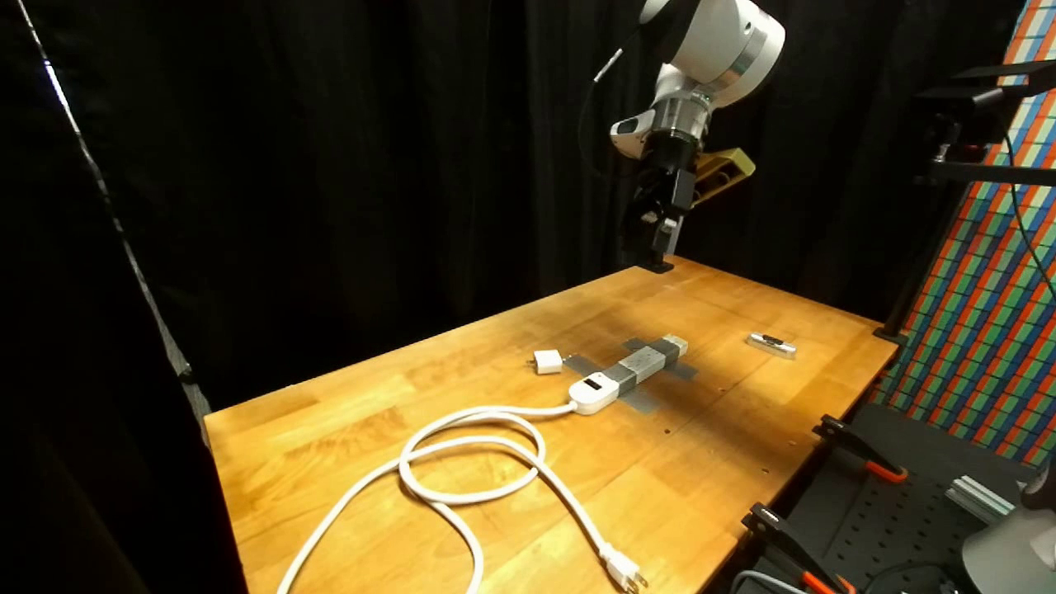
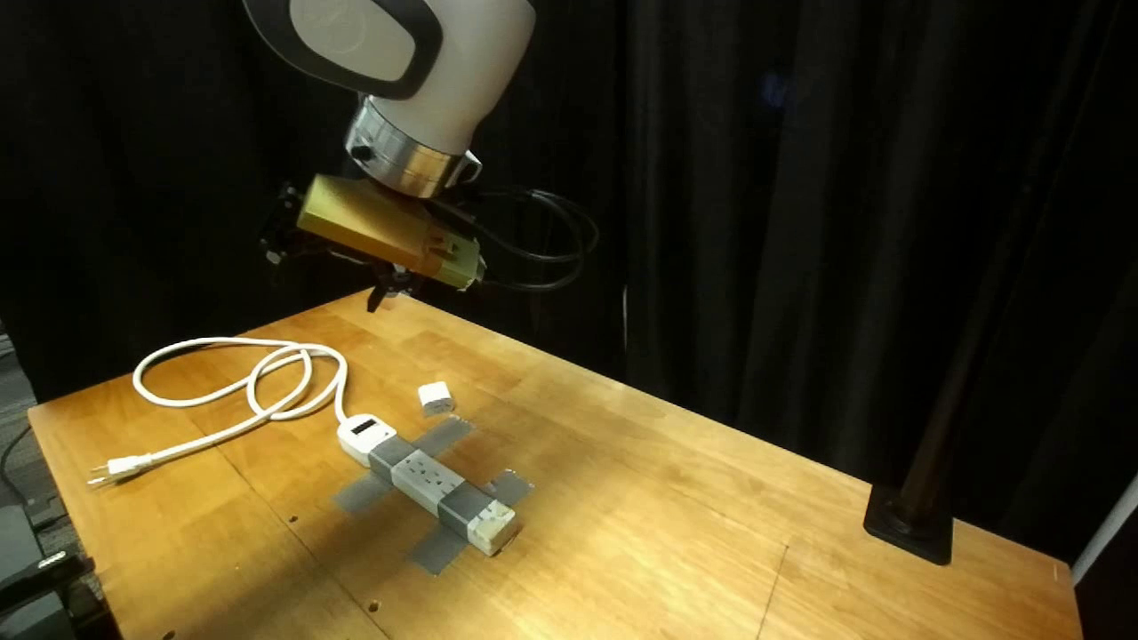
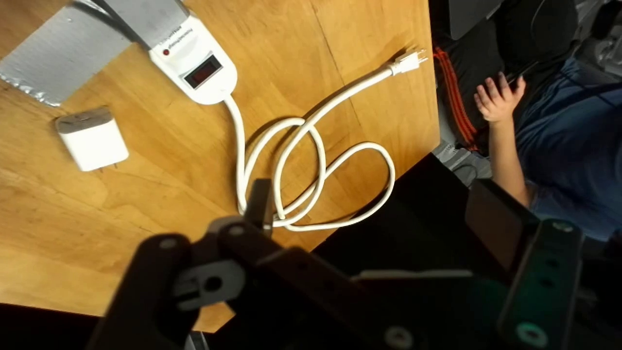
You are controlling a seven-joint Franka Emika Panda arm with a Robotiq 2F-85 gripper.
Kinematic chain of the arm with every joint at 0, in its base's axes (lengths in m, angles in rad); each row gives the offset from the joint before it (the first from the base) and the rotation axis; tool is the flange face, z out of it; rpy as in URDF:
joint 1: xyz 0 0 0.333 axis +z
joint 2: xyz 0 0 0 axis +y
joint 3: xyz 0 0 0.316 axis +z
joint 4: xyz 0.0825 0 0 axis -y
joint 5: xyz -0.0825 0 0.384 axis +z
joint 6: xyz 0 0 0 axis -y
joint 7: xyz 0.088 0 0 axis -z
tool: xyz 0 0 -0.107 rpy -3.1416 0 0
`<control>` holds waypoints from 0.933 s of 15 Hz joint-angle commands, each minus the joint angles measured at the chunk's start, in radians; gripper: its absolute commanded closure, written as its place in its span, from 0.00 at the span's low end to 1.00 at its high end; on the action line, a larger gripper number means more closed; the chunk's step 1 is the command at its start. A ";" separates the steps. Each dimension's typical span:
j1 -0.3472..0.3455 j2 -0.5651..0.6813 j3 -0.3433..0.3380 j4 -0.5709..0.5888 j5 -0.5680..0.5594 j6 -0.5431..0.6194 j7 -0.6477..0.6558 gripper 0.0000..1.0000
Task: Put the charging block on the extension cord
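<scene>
The charging block [image 1: 548, 361] is a small white cube lying on the wooden table. It also shows in an exterior view [image 2: 436, 397] and in the wrist view [image 3: 95, 141], with its prongs pointing away from the socket strip. The extension cord [image 1: 643, 360] has its grey-white strip taped to the table close beside the block. Its strip [image 2: 428, 477] has sockets facing up, and its white cable lies in loops; the switch end shows in the wrist view [image 3: 201, 68]. My gripper [image 3: 381, 211] is open and empty, well above the table, off to the block's side.
Grey tape [image 2: 444, 436] holds the strip down. A small flat object [image 1: 771, 344] lies towards the table's far side. Orange-tipped clamps [image 1: 862, 450] grip the table edge. A black post base [image 2: 909, 524] stands on the table. A person's arm [image 3: 505, 146] is beyond the edge.
</scene>
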 commanded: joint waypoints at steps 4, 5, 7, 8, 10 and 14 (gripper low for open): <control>0.000 -0.016 0.003 -0.049 0.051 0.115 -0.098 0.00; 0.000 -0.009 0.007 -0.065 0.070 0.171 -0.152 0.00; -0.002 0.026 0.016 -0.090 0.166 0.292 -0.262 0.00; -0.001 0.042 0.023 -0.103 0.215 0.355 -0.321 0.00; 0.000 0.072 0.040 -0.124 0.327 0.474 -0.452 0.00; -0.002 0.154 0.090 -0.112 0.621 0.646 -0.746 0.00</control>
